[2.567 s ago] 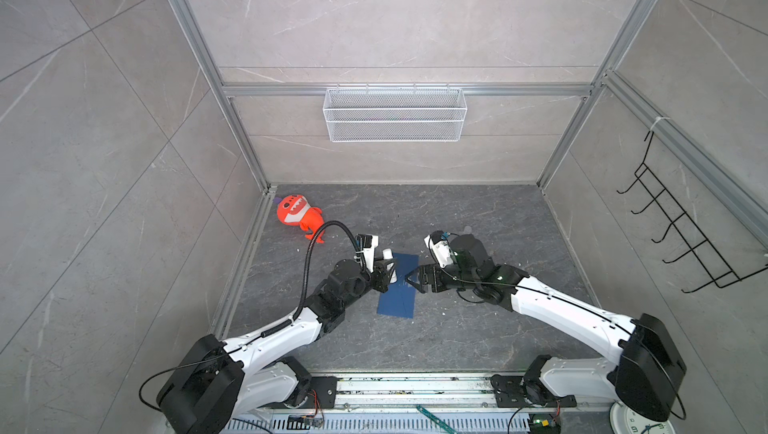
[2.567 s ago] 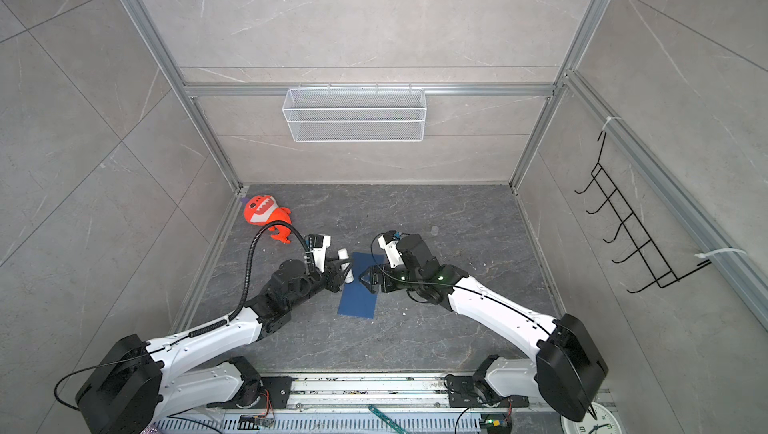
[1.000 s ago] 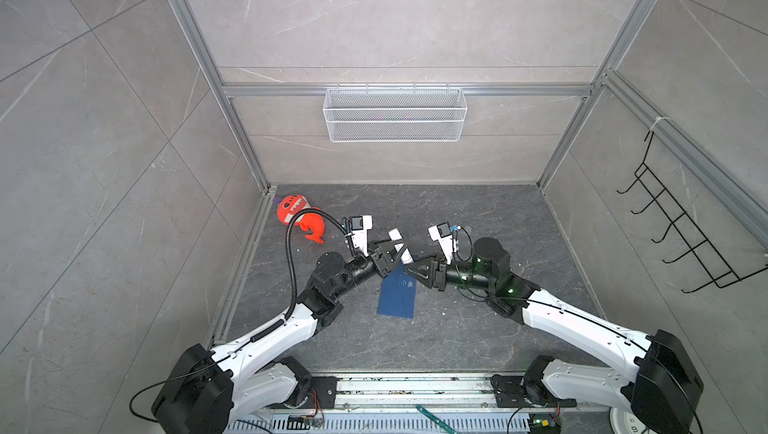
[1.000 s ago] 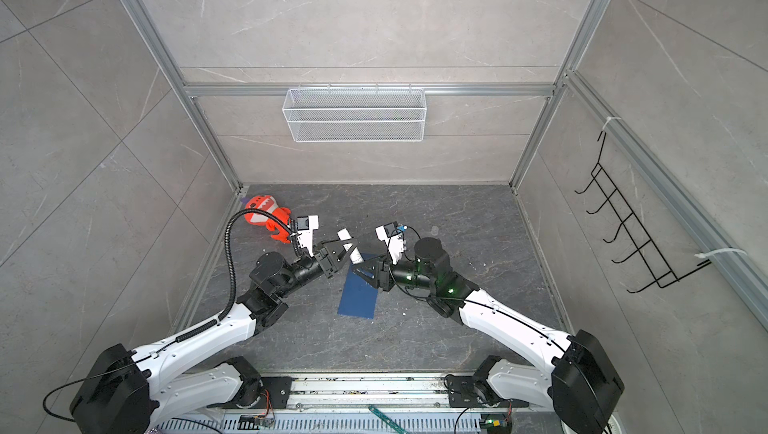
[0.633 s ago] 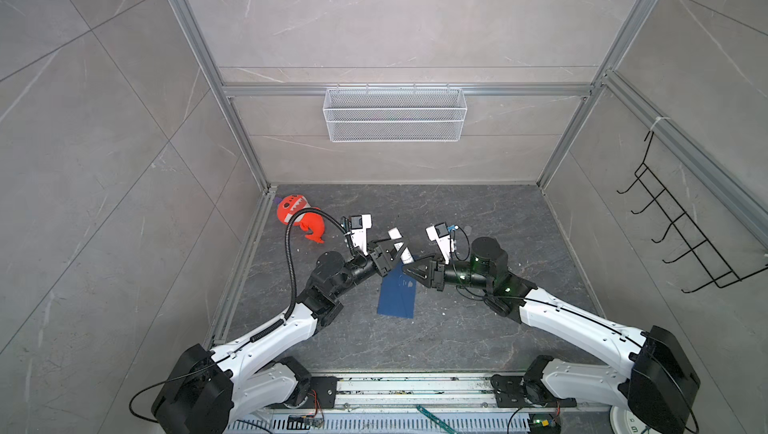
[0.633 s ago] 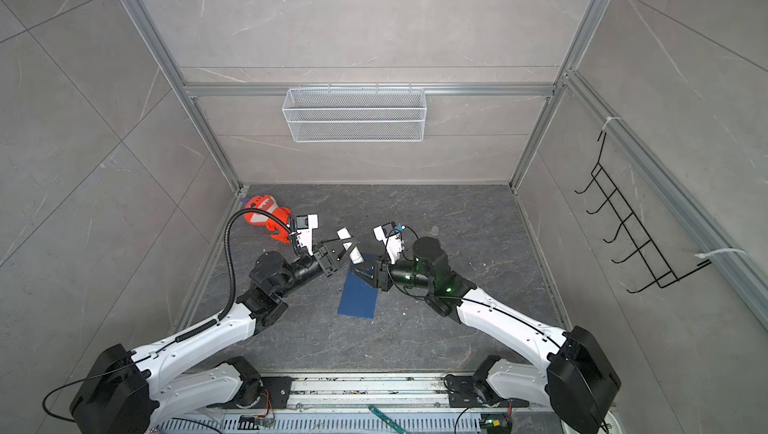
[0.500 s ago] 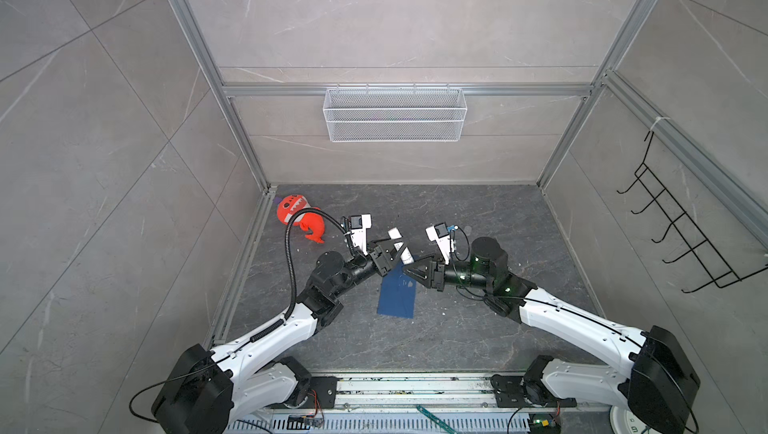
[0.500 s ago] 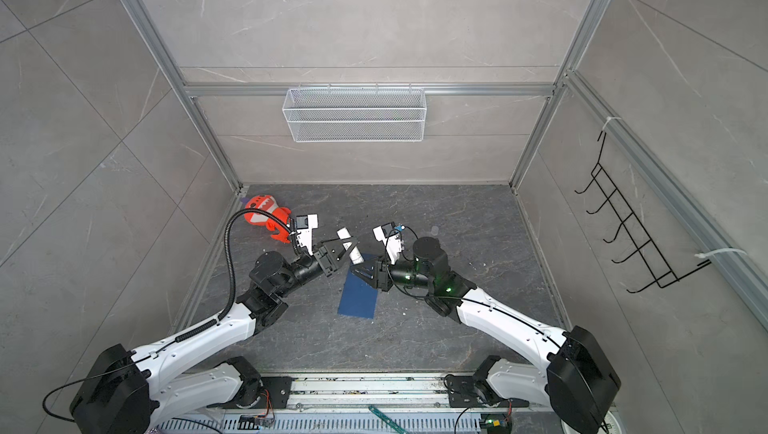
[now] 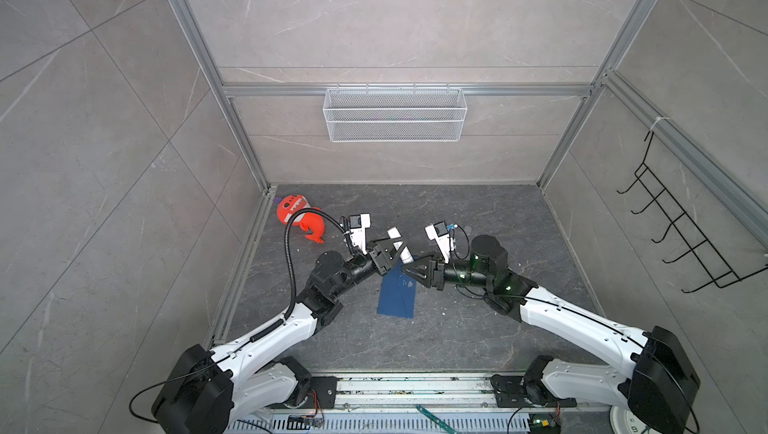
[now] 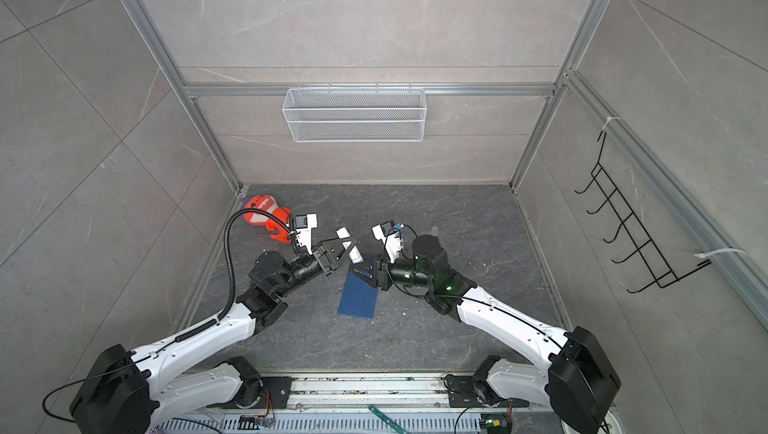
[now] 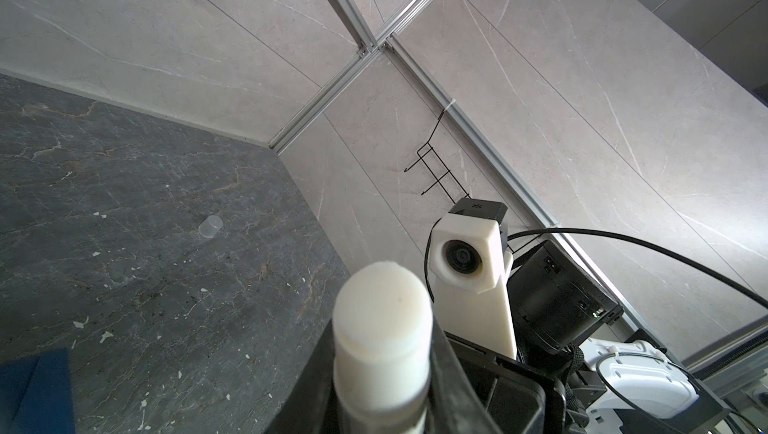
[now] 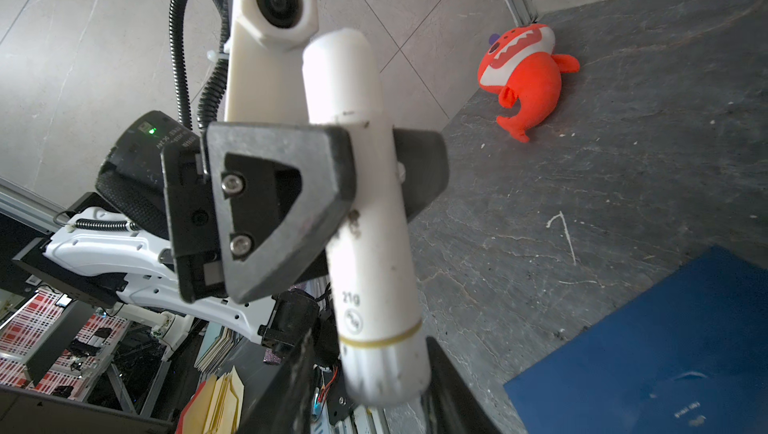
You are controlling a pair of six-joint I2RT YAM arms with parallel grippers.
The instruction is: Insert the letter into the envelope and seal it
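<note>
Left gripper (image 12: pixel 374 153) is clamped round the middle of the one white glue stick (image 12: pixel 365 203), held tilted above the floor. Right gripper (image 9: pixel 413 268) meets it from the opposite side: jaws apart round the stick's bottom end, with a gap showing on one side, so not clamped.

One navy envelope (image 9: pixel 398 294) lies flat on the dark floor, mid-table. In both top views its far end is hidden under the two grippers and the stick.

Also around:
- one orange plush toy (image 9: pixel 297 216) in the far left corner
- one wire basket (image 9: pixel 395 116) on the back wall
- one clear cap (image 11: pixel 210 227) alone on the floor

Both wrist views show the stick's bare uncapped tip. Only the right wrist view shows the "21g" print; the top left view also shows the pale mark on the envelope.
</note>
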